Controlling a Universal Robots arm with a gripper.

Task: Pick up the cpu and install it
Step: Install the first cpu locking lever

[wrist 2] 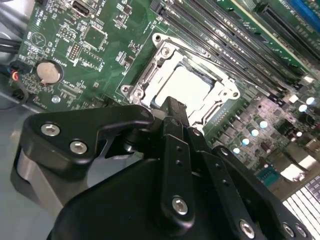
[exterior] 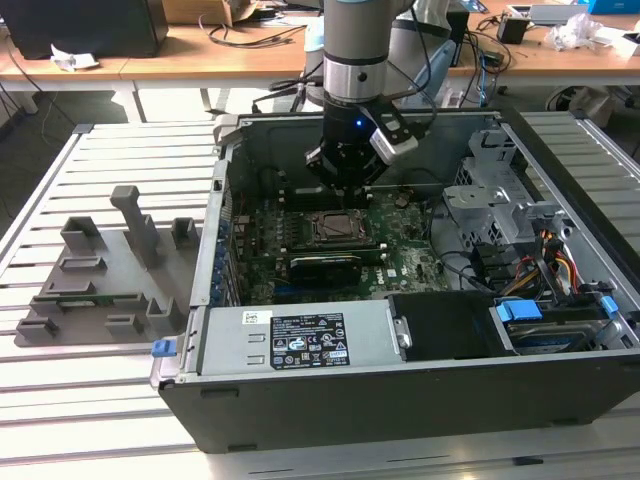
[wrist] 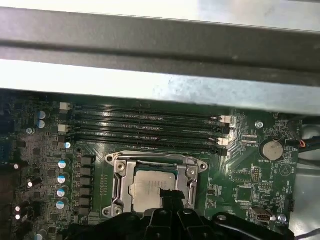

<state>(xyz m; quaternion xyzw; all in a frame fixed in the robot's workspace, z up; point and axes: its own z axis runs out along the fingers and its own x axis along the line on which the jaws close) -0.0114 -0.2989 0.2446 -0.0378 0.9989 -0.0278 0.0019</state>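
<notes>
Cpu (wrist: 150, 192) lies flat in the metal socket frame (wrist: 120, 172) on the green motherboard (wrist: 240, 185) in the first wrist view, its silvery top partly covered by the black gripper (wrist: 170, 200), whose tip sits over one edge of the chip. Black memory slots (wrist: 145, 127) run beside the socket, and a coin battery (wrist: 272, 149) sits well apart.

In the second wrist view the chip (wrist 2: 187, 85) again rests inside the frame, the gripper's (wrist 2: 172, 112) black finger (wrist 2: 172, 107) reaching its near edge (whether the jaws are parted or closed I cannot tell).

In the exterior view the arm (exterior: 352, 60) reaches down into the open computer case (exterior: 400, 400), the gripper (exterior: 345, 180) just above the socket; a grey holder tray (exterior: 110, 270) lies on the exterior view's left.
</notes>
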